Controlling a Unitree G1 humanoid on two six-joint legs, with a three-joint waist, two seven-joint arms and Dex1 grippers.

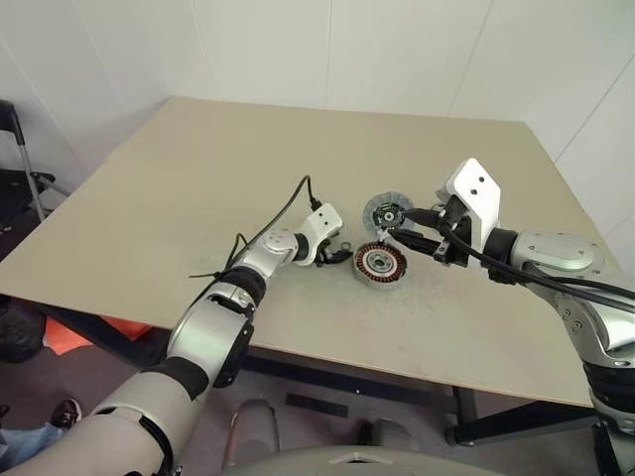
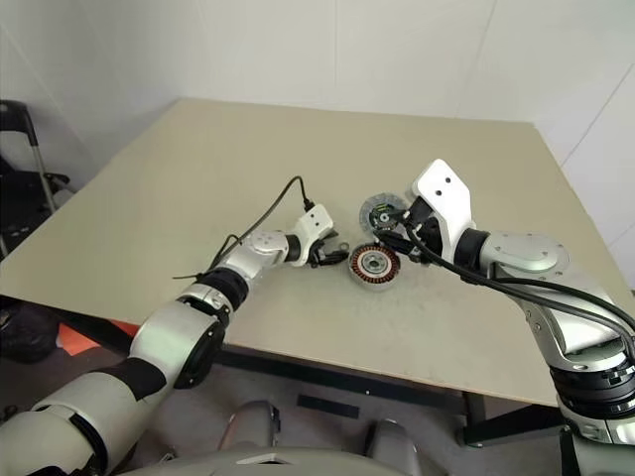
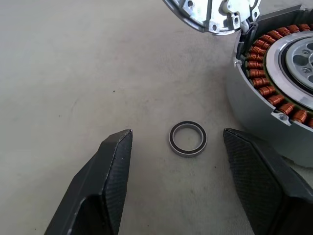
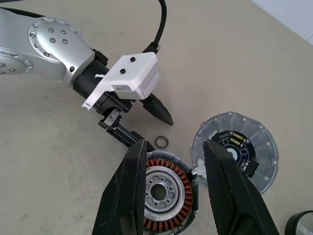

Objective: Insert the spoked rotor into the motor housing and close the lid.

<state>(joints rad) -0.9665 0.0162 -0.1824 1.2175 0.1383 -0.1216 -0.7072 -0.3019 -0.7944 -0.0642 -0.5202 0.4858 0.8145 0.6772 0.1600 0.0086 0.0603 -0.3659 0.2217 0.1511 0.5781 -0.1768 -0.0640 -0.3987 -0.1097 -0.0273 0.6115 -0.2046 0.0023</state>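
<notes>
Motor housing (image 1: pixel 380 264) upright on tabletop (image 1: pixel 198 178), mid-width, toward near edge, copper windings showing. Lid (image 1: pixel 386 210) flat just behind it, toward far edge. I see small ring (image 3: pixel 188 138) on tabletop beside housing, lying between spread fingers of left gripper (image 3: pixel 178 161), untouched. Right gripper (image 4: pixel 171 161) hovers above housing and lid, fingers apart, grasping nothing.

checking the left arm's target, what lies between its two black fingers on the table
A small dark metal ring lies flat on the beige table between the left gripper's open fingers, untouched, beside the grey motor housing; the left wrist view shows this.
</notes>
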